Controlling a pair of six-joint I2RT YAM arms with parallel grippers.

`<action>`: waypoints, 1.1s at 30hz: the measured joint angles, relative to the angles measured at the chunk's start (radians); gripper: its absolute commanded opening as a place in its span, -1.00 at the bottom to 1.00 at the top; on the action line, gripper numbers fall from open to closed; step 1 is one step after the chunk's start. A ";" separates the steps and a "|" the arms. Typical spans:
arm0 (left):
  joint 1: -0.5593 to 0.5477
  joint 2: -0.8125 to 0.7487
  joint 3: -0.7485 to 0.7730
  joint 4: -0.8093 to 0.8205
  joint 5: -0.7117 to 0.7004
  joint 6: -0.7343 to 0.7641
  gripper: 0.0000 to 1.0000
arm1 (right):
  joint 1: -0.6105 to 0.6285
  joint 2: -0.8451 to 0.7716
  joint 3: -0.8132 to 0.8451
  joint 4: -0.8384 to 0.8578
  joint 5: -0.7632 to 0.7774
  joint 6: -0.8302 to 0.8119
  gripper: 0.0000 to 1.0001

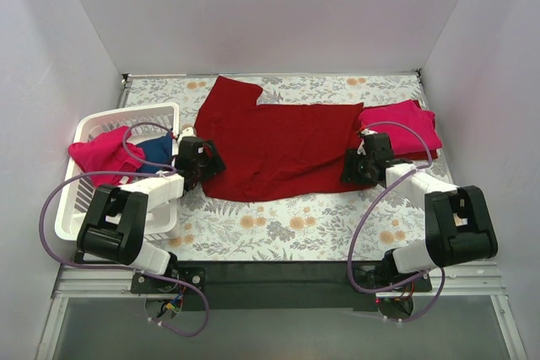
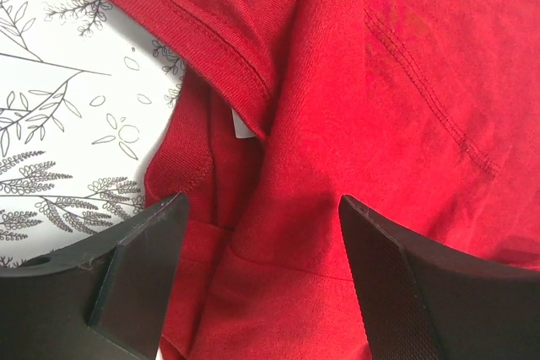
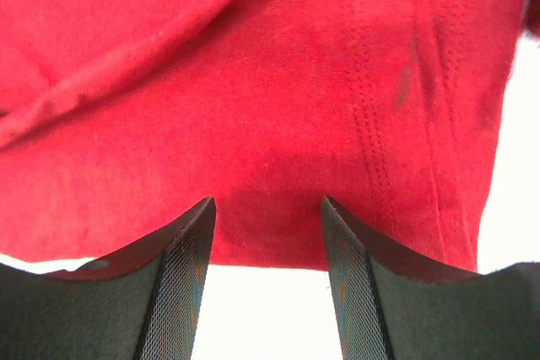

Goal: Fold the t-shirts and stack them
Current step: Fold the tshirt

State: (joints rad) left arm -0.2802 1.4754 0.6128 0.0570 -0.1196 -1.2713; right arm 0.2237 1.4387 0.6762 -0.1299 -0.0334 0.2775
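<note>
A large dark red t-shirt (image 1: 278, 145) lies spread out in the middle of the table. My left gripper (image 1: 202, 158) stands open over its rumpled left edge, and folds of the cloth (image 2: 287, 166) lie between the fingers without being pinched. At the shirt's right edge my right gripper (image 1: 359, 164) is open too, its fingertips just at the hem (image 3: 278, 242). A bright pinkish-red t-shirt (image 1: 405, 128) lies folded at the back right. In the basket sit another pinkish-red t-shirt (image 1: 101, 153) and a navy blue one (image 1: 156, 151).
A white slatted basket (image 1: 84, 200) stands at the table's left edge, close beside my left arm. The floral tablecloth (image 1: 287, 225) shows in front of the dark red shirt. White walls close in the back and both sides.
</note>
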 measured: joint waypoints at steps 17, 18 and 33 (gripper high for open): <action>0.030 0.000 0.001 0.006 0.028 0.002 0.37 | 0.006 -0.139 -0.005 -0.251 0.012 0.034 -0.03; 0.030 0.000 0.000 0.006 0.028 0.003 0.38 | 0.006 -0.136 0.013 -0.257 0.029 0.033 -0.04; 0.043 -0.045 -0.031 -0.013 0.027 0.011 0.40 | -0.021 0.107 0.175 -0.179 0.174 -0.023 -0.26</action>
State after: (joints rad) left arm -0.2367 1.4303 0.5819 0.0444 -0.0921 -1.2598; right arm 0.2031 1.5455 0.8516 -0.3088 0.1406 0.2550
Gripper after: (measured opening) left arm 0.697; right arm 0.386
